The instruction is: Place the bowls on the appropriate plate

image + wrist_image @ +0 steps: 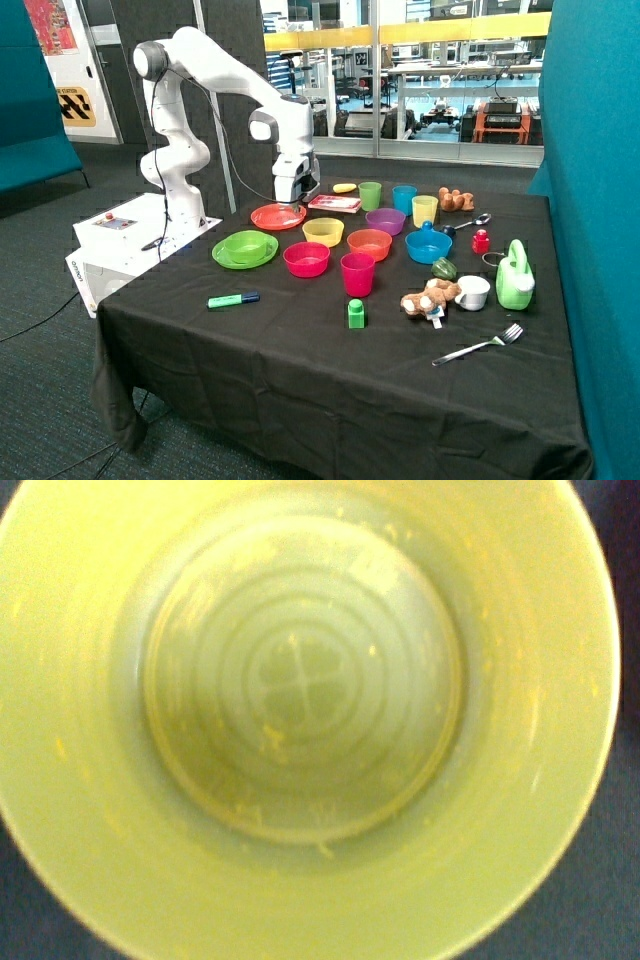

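Orange-red plate partly hidden behind tool.

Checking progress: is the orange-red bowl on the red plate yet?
No, the orange-red bowl sits on the cloth by the yellow bowl, apart from the red plate.

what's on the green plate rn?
A lime green bowl, upright, sits on the green plate; the plate's middle is covered by it. The hand is above the yellow bowl, hiding part of the red plate.
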Robot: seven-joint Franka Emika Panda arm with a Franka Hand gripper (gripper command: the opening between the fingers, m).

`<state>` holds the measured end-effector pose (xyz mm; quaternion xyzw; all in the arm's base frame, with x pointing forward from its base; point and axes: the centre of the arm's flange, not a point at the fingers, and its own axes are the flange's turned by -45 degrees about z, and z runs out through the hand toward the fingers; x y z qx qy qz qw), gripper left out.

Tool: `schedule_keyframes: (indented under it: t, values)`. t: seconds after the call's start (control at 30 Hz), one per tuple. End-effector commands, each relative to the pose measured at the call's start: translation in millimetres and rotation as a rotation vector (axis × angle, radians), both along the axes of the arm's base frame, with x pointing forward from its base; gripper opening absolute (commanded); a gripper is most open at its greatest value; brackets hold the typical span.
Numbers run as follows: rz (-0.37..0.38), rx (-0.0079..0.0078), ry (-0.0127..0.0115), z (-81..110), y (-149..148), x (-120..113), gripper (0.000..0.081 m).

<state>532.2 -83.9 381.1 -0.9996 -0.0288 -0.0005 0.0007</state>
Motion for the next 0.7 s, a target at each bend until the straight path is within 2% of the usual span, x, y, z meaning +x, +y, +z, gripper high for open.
schedule_keyframes:
  t: [0.0, 0.23, 0.6, 0.67]
  values:
    - [-0.096, -0.0013, 0.0011, 0.6, 0, 20, 0.0448]
    - [-0.145, -0.0013, 0.0011, -6.6, -2, 29, 0.0443]
    - [-0.104, -0.0013, 0.0011, -7.1, 19, 52, 0.0435]
    - [-0.075, -0.0013, 0.0011, -8.3, 28, 59, 0.0433]
